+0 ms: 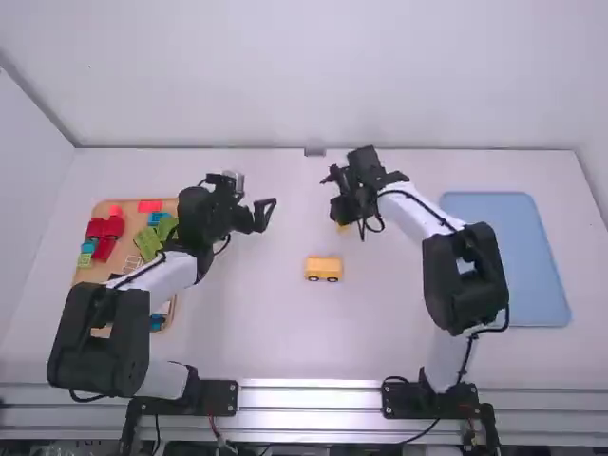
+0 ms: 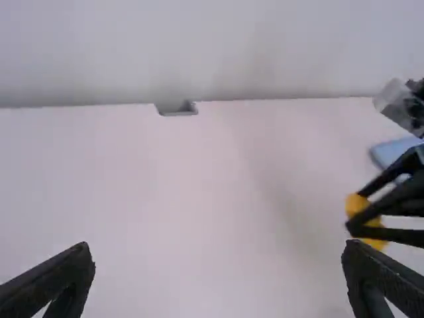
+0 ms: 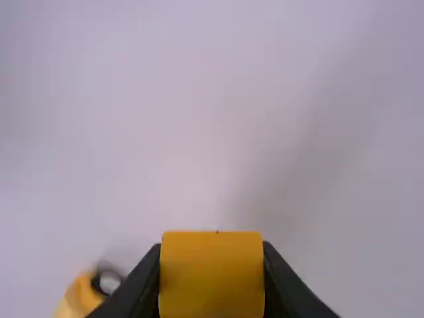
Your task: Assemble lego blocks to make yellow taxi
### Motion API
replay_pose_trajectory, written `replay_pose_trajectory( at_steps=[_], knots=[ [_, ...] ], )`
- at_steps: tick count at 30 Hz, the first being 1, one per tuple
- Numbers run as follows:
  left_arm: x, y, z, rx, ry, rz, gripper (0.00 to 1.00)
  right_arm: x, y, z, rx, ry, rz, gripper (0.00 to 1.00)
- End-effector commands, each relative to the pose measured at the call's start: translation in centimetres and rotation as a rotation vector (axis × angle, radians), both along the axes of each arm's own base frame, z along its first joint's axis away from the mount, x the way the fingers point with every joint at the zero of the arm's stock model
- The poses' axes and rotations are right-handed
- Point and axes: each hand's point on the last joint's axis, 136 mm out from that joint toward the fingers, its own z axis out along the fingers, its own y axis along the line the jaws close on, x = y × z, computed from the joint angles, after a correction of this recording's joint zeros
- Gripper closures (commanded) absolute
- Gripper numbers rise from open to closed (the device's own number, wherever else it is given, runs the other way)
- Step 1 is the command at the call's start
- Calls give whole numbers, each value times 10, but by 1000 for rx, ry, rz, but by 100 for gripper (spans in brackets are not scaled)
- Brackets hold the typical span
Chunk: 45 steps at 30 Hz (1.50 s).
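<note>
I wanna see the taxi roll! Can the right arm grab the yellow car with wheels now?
Probably not yet: its jaws are shut on a yellow block, so they're full. The yellow car sits close by, so it might grab it after letting go.

No readable text, labels or numbers, as far as visible

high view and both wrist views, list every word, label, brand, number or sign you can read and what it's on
None that can be read.
Yellow car piece: no legible text; too small to rule out fine print.
Yellow block in the right gripper: no lettering on the side facing the camera.
Blue tray: no legible text.
</note>
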Motion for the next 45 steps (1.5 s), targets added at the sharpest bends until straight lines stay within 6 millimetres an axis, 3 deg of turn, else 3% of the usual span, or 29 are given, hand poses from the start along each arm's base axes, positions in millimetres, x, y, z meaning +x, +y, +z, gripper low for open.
replay_pose_trajectory(
  at_steps=[1, 4, 10, 13, 18, 23, 25, 26, 29, 36, 41, 45],
  knots=[
    [6, 3, 12, 96, -78, -10, 1, -3, 9, 18, -60, -80, 120, 93],
    [8, 12, 20, 121, -59, 45, 1, -13, 21, 16, -75, -74, 183, 93],
    [-13, 63, 41, 244, 11, 306, 1, -25, 51, 16, -76, -109, 276, 97],
    [-41, 90, 63, 290, 10, 448, 1, -32, 71, 18, -80, -139, 352, 99],
    [-77, 115, 88, 218, -35, 614, 1, -42, 96, 19, -117, -118, 481, 100],
    [-111, 133, 91, 213, -108, 708, 1, -56, 126, 2, -188, -71, 699, 100],
    [-131, 155, 88, 159, -138, 860, 1, -68, 134, -13, -246, -28, 805, 100],
    [-131, 155, 88, 159, -138, 860, 1, -68, 134, -13, -246, -28, 805, 100],
    [-159, 184, 83, 58, -201, 1064, 1, -73, 135, -38, -381, 2, 860, 100],
    [-174, 192, 78, -14, -316, 1118, 1, -93, 138, -69, -447, 59, 987, 100],
    [-174, 192, 72, -16, -319, 1119, 1, -96, 140, -72, -446, 63, 998, 99],
    [-174, 192, 71, -9, -313, 1118, 1, -96, 141, -72, -440, 62, 997, 92]
  ],
)
